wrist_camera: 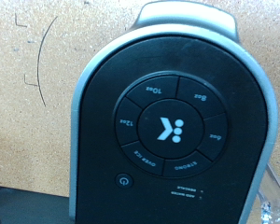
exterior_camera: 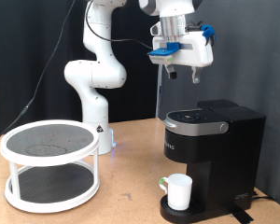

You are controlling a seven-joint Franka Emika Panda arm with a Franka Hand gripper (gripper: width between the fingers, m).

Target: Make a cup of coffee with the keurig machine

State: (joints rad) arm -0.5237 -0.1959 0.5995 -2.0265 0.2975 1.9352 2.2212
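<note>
Here the white cylindrical cup (exterior_camera: 180, 191) stands upright on the closed black boxy keurig machine (exterior_camera: 213, 154) base; the gripper (exterior_camera: 182, 73) hangs well above, jaws open.

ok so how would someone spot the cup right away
Find the black keurig machine at the exterior view's right. The cup stands on its round drip base under the overhanging head. It is the only plain white cylinder there; the two-tier white rack is far wider.

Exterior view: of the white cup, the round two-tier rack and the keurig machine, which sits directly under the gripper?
The keurig machine: the gripper hangs above its lid. The cup stands lower, on its drip base; the rack is far to the view's left.
</note>
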